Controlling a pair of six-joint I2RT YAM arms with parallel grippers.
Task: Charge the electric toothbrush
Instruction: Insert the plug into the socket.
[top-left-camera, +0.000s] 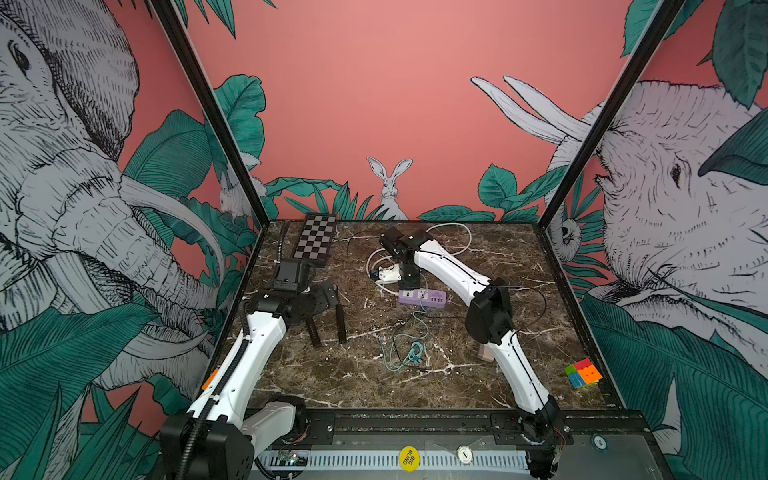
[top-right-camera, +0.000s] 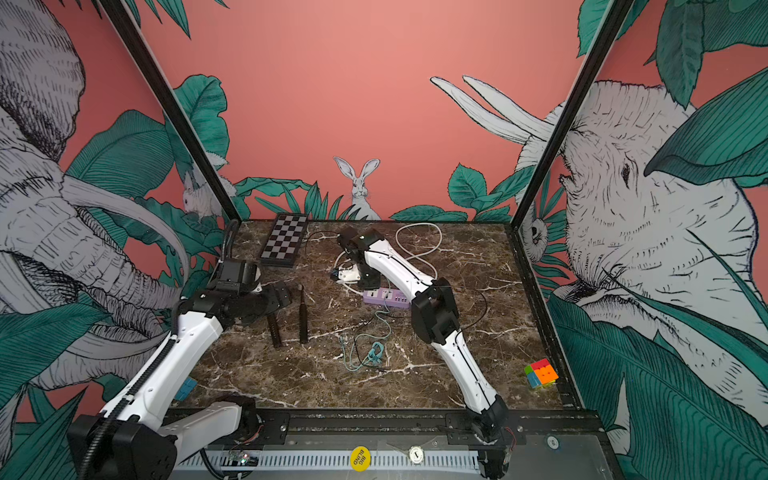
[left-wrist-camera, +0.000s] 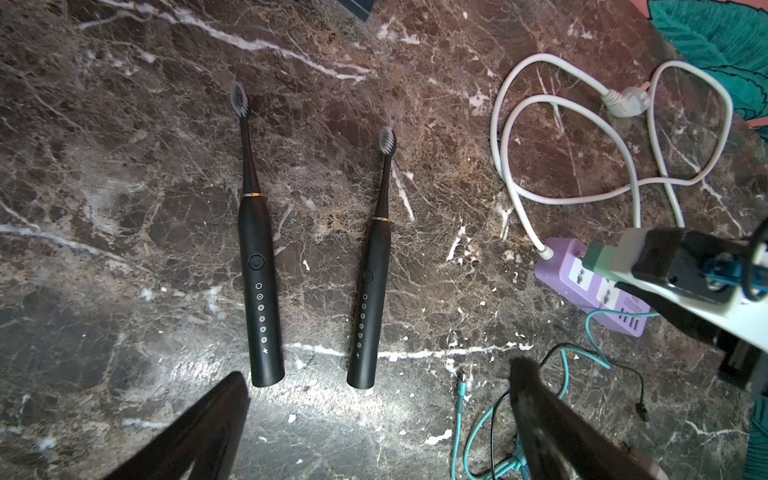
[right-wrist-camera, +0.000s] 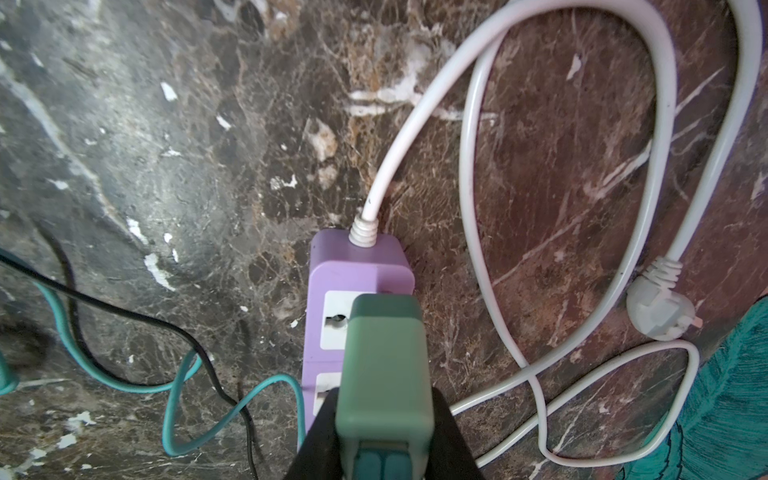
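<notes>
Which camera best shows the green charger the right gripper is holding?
The right wrist view: the green charger is close up, clamped in the right gripper over the purple power strip. The left wrist view catches only its tip; in both top views the gripper hides it.

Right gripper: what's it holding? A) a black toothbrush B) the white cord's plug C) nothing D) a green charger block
D: in the right wrist view the right gripper is closed on the green charger block, right at the purple power strip.
</notes>
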